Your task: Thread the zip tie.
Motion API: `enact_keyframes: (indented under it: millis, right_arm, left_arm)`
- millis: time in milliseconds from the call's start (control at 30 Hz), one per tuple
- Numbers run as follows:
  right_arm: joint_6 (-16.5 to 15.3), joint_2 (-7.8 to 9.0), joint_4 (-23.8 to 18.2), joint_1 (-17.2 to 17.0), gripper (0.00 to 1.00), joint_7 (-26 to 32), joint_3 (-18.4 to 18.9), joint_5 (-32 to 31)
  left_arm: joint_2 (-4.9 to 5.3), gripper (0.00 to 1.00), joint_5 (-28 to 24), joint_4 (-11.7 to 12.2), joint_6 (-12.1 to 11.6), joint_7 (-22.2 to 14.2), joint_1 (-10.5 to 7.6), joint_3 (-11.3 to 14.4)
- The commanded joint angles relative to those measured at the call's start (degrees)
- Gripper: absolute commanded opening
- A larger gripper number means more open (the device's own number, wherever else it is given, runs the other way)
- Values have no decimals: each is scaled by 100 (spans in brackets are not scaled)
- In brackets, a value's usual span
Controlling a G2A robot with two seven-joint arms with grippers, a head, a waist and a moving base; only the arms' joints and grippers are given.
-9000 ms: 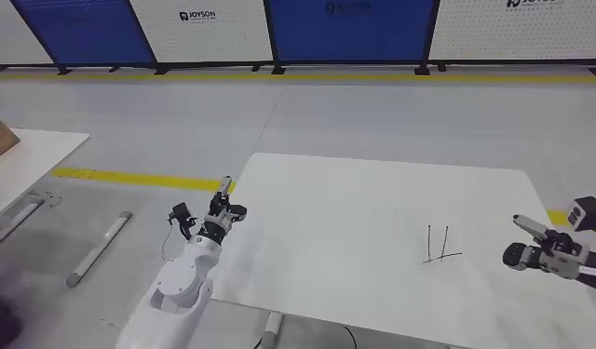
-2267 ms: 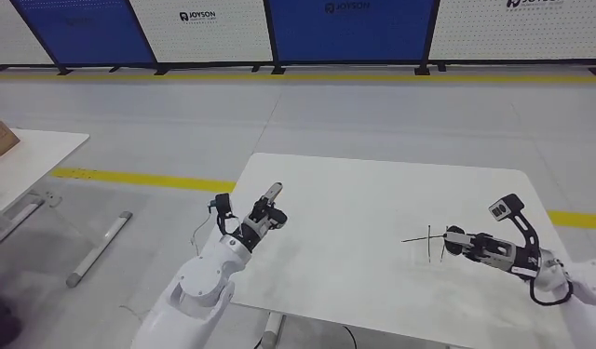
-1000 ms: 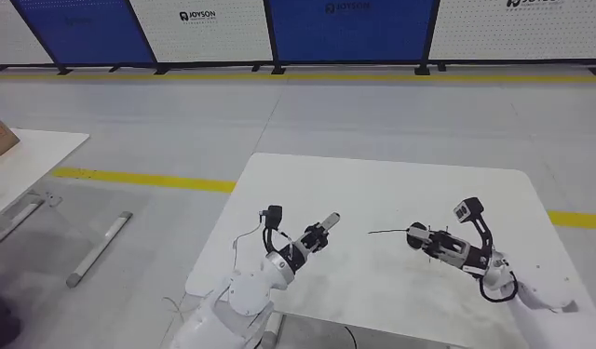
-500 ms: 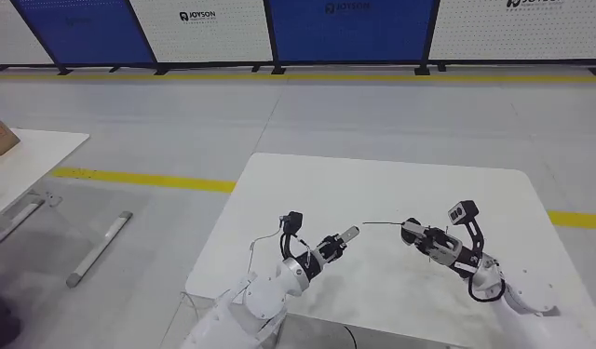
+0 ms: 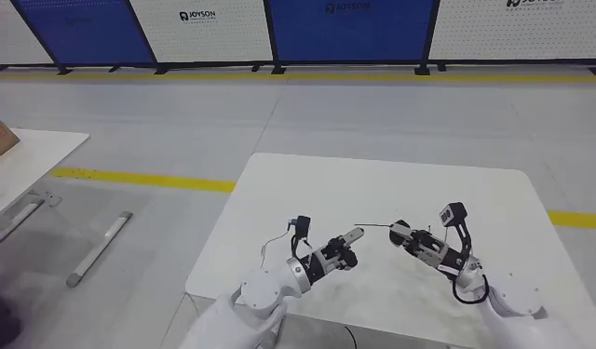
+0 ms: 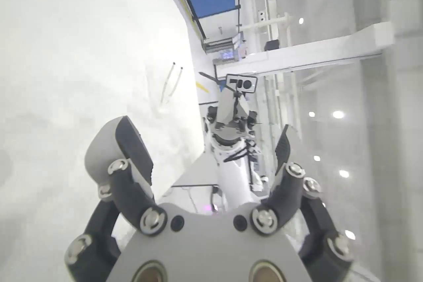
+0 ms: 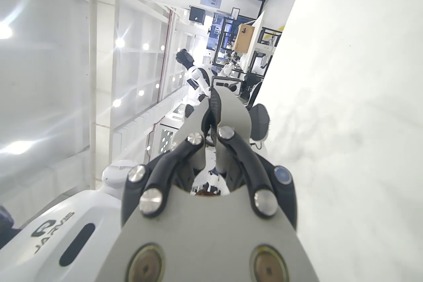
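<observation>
A thin black zip tie (image 5: 372, 225) sticks out level from my right gripper (image 5: 396, 230), which is shut on its end above the white table (image 5: 372, 181). The free tip points at my left gripper (image 5: 352, 238), a short way off. In the left wrist view my left gripper (image 6: 211, 144) stands open with nothing between its fingers (image 6: 132, 147), facing the right gripper (image 6: 231, 121) across the gap. The right wrist view has my right gripper (image 7: 213, 95) pressed shut, with the left gripper (image 7: 259, 121) just beyond it.
Two more zip ties (image 6: 172, 78) lie side by side on the table behind the right gripper, near the table's right side. The table's near edge (image 5: 279, 298) runs just under both arms. A second white table (image 5: 37, 154) stands far left.
The right gripper took a zip tie off the table and carried it left toward the middle. The left arm swung right to meet it, and the gap between them has narrowed.
</observation>
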Motion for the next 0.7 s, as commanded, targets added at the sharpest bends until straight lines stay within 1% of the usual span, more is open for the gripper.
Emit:
enact_keyframes:
  millis: [0, 300, 367, 400, 433, 467, 533, 567, 667]
  right_arm:
    - [0, -11, 29, 15, 0, 31, -12, 0]
    - [0, -11, 29, 15, 0, 31, -12, 0]
    - [33, -20, -36, -19, 0, -65, -33, -52]
    - [51, -28, -79, -35, 0, -120, -48, -109]
    - [46, -37, -115, -47, 0, -233, -58, -206]
    - [50, -48, -144, -63, 0, -291, -82, -256]
    - [83, -67, -174, -70, 0, -334, -121, -301]
    - [99, -76, -174, -65, 0, -343, -135, -322]
    - [99, -76, -174, -65, 0, -343, -135, -322]
  left_arm:
    - [-6, 100, -108, 57, -70, 1, -41, -10]
    - [-6, 100, -108, 57, -70, 1, -41, -10]
    - [-18, 100, -159, 37, -38, 19, -59, 53]
    - [-28, 100, -208, 28, -60, 41, -90, 76]
    - [-48, 100, -278, 38, -162, 179, -132, 94]
    - [-63, 100, -313, 54, -209, 210, -165, 148]
    - [-95, 100, -377, 116, -312, 290, -252, 236]
    - [-114, 100, -333, 188, -358, 359, -312, 309]
    - [-114, 100, -333, 188, -358, 359, -312, 309]
